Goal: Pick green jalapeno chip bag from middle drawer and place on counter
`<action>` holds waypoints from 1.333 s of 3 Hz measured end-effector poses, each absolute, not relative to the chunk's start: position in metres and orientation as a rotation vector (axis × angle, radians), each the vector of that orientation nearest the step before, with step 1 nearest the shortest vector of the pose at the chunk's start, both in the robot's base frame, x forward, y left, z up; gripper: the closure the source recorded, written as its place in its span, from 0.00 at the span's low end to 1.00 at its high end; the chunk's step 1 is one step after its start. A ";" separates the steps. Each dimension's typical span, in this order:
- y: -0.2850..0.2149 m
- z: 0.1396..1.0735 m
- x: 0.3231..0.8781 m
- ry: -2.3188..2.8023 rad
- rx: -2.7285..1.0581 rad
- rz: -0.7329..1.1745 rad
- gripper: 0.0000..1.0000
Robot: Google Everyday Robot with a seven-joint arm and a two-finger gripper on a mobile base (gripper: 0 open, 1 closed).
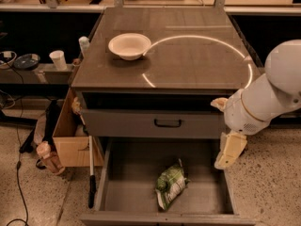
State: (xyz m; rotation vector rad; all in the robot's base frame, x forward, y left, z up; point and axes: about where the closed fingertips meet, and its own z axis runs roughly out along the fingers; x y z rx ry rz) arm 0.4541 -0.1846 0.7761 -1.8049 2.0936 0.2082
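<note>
A: Finish of the table (188, 55), above the middle drawer (136, 173)?
B: Glossy, smooth grey-brown, mirroring a bright ring; its bowl (129, 45) is matt cream.
A: And the drawer itself?
B: Matt grey metal. The green jalapeno chip bag (170, 185) inside it is crinkly, shiny film; the gripper (228, 152), over its right wall, smooth cream plastic.
</note>
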 end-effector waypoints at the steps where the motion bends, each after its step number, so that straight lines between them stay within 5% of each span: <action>1: -0.181 0.742 0.452 2.127 -1.799 0.210 0.00; 4: -0.168 0.648 0.443 2.246 -1.755 0.169 0.00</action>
